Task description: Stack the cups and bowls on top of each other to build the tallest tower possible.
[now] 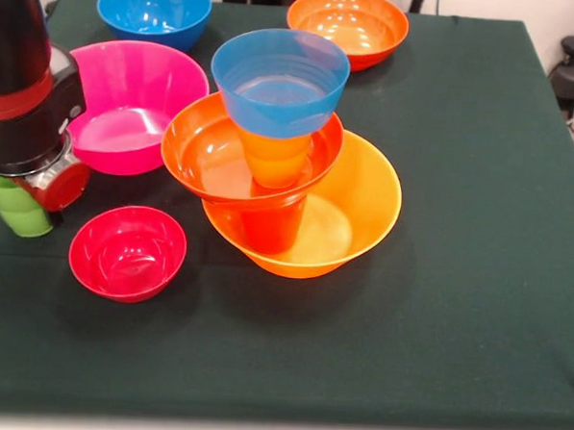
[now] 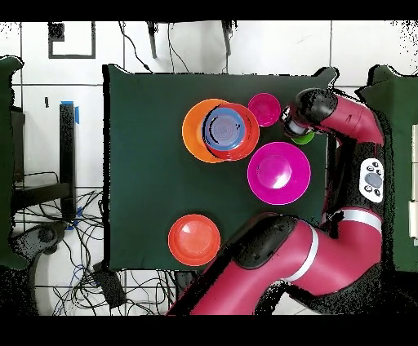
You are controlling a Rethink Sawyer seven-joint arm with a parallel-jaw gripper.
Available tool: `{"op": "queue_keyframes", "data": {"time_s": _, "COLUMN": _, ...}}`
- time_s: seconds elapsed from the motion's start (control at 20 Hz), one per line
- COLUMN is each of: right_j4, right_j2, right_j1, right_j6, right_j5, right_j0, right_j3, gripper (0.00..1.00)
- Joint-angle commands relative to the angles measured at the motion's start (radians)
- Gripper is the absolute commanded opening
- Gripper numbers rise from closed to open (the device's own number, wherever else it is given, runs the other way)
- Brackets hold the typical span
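1. The gripper point(image 1: 27, 187) sat over the green cup point(image 1: 18, 208) at the desk point(image 1: 457, 282) edge (grip state hidden).
2. The tower point(image 1: 289, 167) stood mid-desk, blue bowl point(image 1: 280, 80) topmost.

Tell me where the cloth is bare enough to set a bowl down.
Bare: the whole strip along the table edge below the crimson bowl and the tower, and the side beyond the tower. Crowded: around the pink bowl, where the gripper sits at the green cup.
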Motion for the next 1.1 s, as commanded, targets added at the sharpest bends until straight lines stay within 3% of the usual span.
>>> {"op": "queue_keyframes", "data": {"time_s": 0.05, "right_j4": -0.086, "right_j2": 0.045, "right_j1": 0.006, "right_j6": -0.274, "right_j5": -0.062, "right_j0": -0.011, "right_j3": 0.085, "gripper": 0.00}}
{"op": "queue_keyframes", "data": {"time_s": 0.4, "right_j4": -0.083, "right_j2": 0.049, "right_j1": -0.015, "right_j6": -0.293, "right_j5": -0.020, "right_j0": -0.001, "right_j3": 0.067, "gripper": 0.00}}
{"op": "queue_keyframes", "data": {"time_s": 0.65, "right_j4": -0.061, "right_j2": 0.053, "right_j1": -0.096, "right_j6": -0.324, "right_j5": 0.097, "right_j0": 0.020, "right_j3": 0.053, "gripper": 0.00}}
{"op": "queue_keyframes", "data": {"time_s": 1.1, "right_j4": -0.050, "right_j2": 0.074, "right_j1": -0.120, "right_j6": -0.311, "right_j5": 0.261, "right_j0": 0.069, "right_j3": -0.052, "gripper": 0.00}}
